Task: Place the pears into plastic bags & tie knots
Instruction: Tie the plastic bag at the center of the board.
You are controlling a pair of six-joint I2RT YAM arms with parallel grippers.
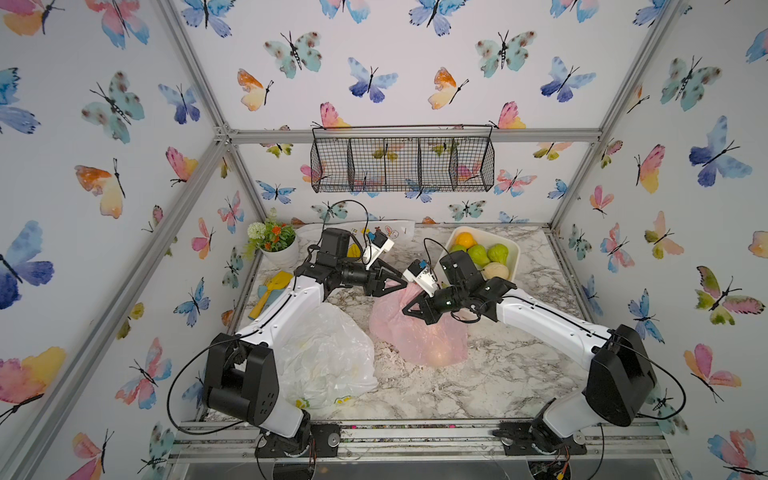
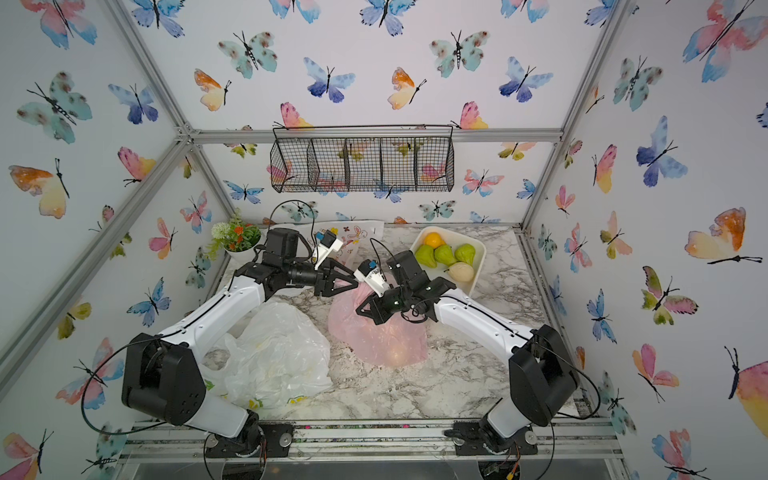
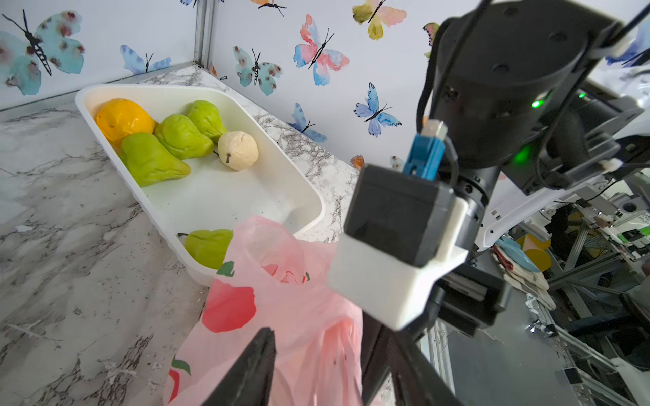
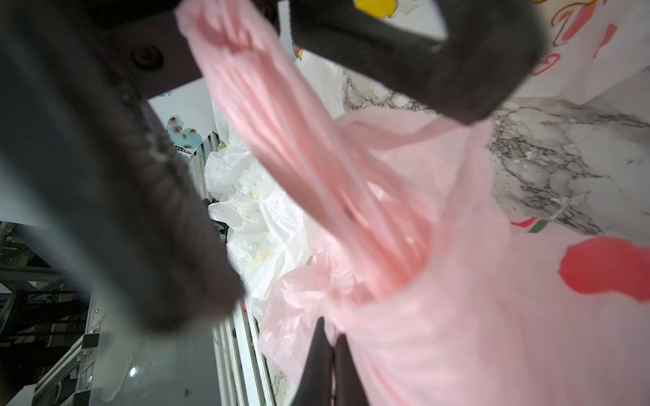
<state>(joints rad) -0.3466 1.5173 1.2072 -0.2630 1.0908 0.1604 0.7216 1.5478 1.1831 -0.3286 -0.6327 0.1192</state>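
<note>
The pink plastic bag [image 1: 419, 336] with red print lies mid-table in both top views, and a pale round shape shows through it. My left gripper [image 3: 316, 365] is open, its jaws on either side of the bag's bunched handle [image 3: 337, 337]. My right gripper [image 4: 330, 334] is shut on the pink film beside it. Green pears [image 3: 151, 158] and a cream pear [image 3: 238, 150] lie in the white tray [image 1: 513, 257]. The white lemon-print bag [image 1: 328, 357] lies crumpled under my left arm. The doodle bag [image 1: 390, 230] lies flat at the back. No knots are in view.
An orange fruit [image 3: 123, 117] shares the tray at the back right. A flower pot [image 1: 278, 245] and a yellow and blue toy scoop [image 1: 270, 291] sit at the left edge. A black wire basket [image 1: 401, 164] hangs on the back wall.
</note>
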